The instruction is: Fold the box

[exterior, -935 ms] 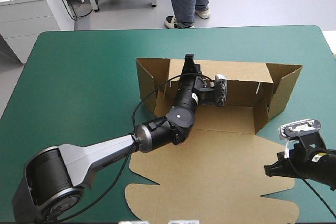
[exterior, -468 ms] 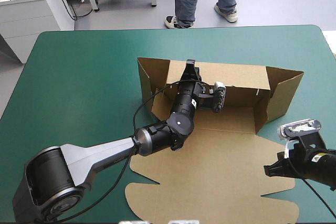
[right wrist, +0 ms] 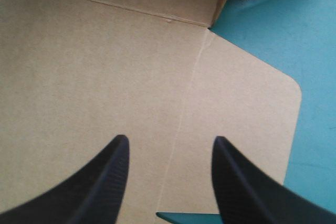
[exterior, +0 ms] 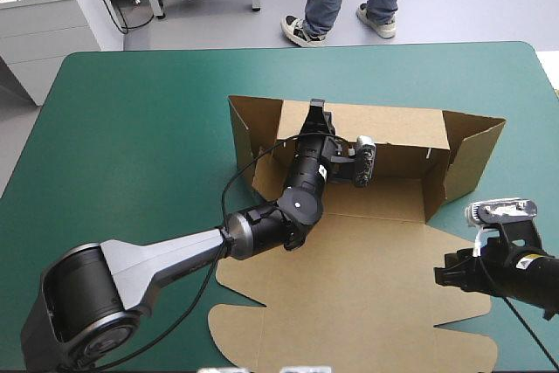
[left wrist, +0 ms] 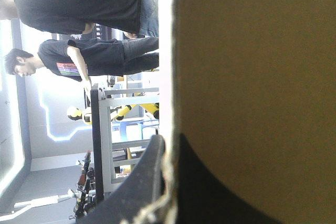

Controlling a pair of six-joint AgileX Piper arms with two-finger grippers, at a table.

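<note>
The left gripper [exterior: 316, 108] meets the box [exterior: 358, 290] at its raised far wall.

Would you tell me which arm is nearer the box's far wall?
The left arm: jaws shut on the raised far wall of the box. The right arm hangs over the flat near panel, jaws open, clear of that wall.

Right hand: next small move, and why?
Probably lower the right hand and close on the flat side flap beyond the crease, to raise it. It is open over that crease, while the left hand is shut on the raised far wall of the box, holding it up.
</note>
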